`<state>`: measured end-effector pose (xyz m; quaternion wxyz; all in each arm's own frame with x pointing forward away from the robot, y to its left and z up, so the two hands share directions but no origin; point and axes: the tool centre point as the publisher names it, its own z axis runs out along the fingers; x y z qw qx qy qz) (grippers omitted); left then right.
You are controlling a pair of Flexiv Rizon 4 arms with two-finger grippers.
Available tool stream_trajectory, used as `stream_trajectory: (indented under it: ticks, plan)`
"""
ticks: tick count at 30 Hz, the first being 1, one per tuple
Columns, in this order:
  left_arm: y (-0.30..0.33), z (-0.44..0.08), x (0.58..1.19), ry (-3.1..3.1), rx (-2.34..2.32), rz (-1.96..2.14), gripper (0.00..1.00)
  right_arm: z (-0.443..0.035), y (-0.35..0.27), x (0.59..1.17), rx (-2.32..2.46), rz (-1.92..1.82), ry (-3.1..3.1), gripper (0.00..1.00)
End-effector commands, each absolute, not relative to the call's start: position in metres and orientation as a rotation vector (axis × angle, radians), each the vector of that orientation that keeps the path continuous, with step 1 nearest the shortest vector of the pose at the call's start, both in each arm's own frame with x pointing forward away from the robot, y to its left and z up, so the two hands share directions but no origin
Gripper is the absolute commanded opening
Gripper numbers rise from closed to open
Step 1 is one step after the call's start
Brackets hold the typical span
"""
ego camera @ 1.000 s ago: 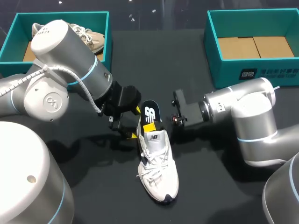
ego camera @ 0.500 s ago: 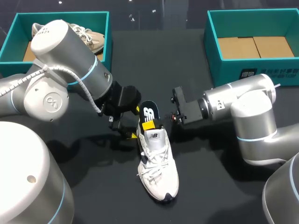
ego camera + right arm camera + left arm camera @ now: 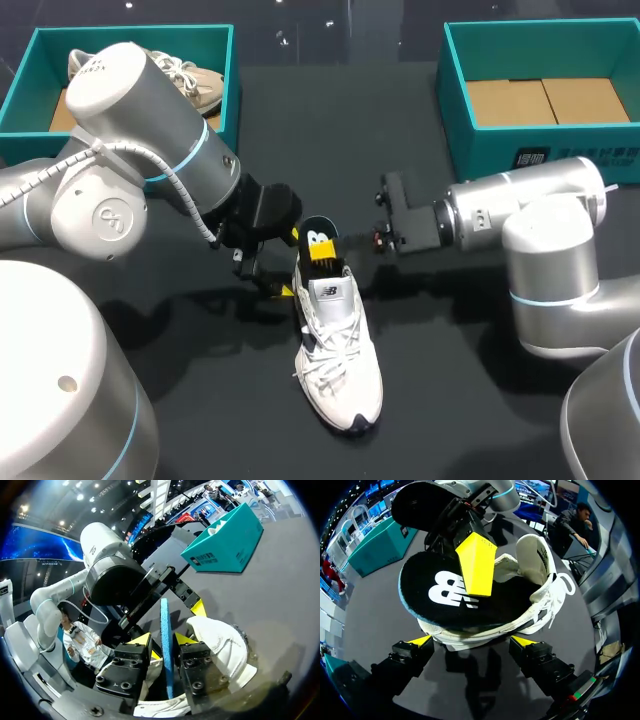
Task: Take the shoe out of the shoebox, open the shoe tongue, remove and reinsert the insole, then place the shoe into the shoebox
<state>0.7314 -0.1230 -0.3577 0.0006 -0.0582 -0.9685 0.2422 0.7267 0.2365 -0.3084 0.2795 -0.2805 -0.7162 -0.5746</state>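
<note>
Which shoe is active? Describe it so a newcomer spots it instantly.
On the dark table, look between the left teal box and the right teal box: a white sneaker lies there, toe toward the robot. Unlike the beige shoe inside the left teal box, it has a black insole sticking up from its heel, pinched by the right gripper.

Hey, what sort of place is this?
Probably a robot test bench: black table, two teal cardboard shoeboxes, white lace-up sneaker in the left gripper, its black insole in the right gripper.
</note>
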Motion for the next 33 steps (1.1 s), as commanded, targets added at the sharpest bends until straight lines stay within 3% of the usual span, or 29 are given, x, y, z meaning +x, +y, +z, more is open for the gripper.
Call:
stream_trajectory:
  ticks: [1,4,6,33]
  plan:
    - [-0.124,-0.358,0.731,-3.043,-0.183,0.758,1.00,-0.311,0.241,0.730,-0.752,-1.551,-1.915,0.25]
    - [-0.124,-0.358,0.731,-3.043,-0.183,0.758,1.00,-0.312,0.243,0.732,-0.745,-1.553,-1.908,0.15]
    - [-0.124,-0.358,0.731,-3.043,-0.183,0.758,1.00,-0.313,0.244,0.733,-0.742,-1.552,-1.904,0.00]
    - [-0.124,-0.358,0.731,-3.043,-0.183,0.758,1.00,-0.342,0.241,0.695,-0.780,-1.423,-1.822,0.00]
